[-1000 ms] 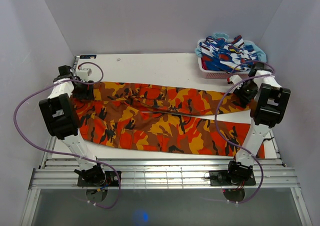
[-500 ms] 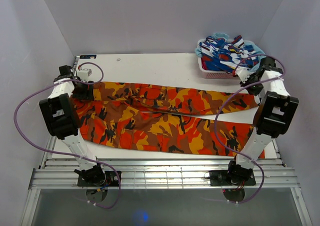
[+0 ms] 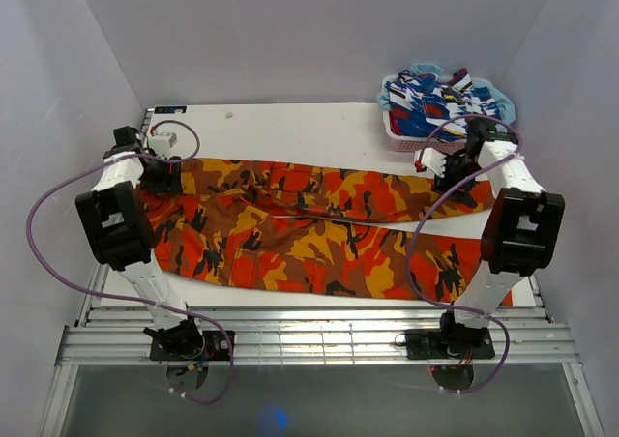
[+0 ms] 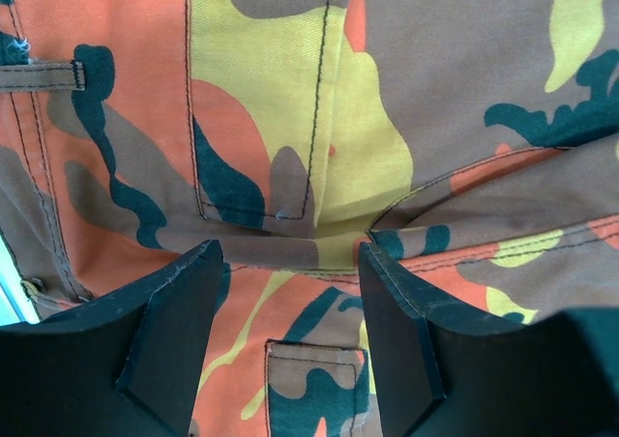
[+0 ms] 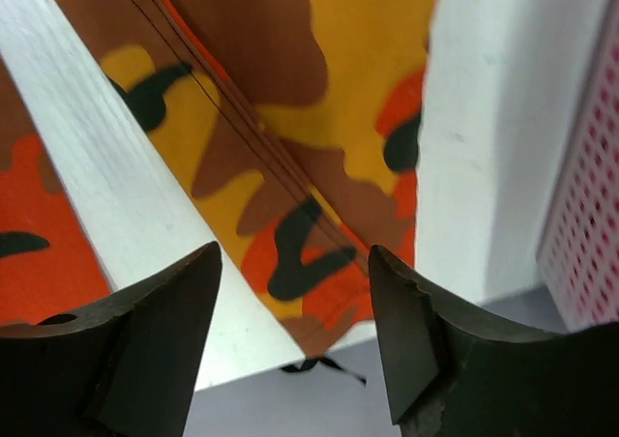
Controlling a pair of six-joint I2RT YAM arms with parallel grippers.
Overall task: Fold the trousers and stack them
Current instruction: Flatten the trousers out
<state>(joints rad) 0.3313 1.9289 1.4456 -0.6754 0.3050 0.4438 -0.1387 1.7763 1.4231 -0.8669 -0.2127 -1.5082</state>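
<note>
My top camera looked down from six o'clock, sharing with my close, downward wrist cameras the nine- and two-o'clock ends of the trousers (image 3: 319, 234).

Carries camouflage trousers (image 3: 319, 239) spread flat nearly from left edge to right edge of the white surface (image 3: 309, 128), plus a pink basket (image 3: 401, 139) at the far right corner.

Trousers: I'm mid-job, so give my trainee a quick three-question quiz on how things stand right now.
1. True or false: the trousers are already folded in half.
2. The right pincer hangs over: A) the waistband, B) a leg's end, C) a pocket.
3. Fill in: the left pincer is over the waist end, and it is ___.

Key: 1 false, they lie spread out; 2 B; 3 open.
</note>
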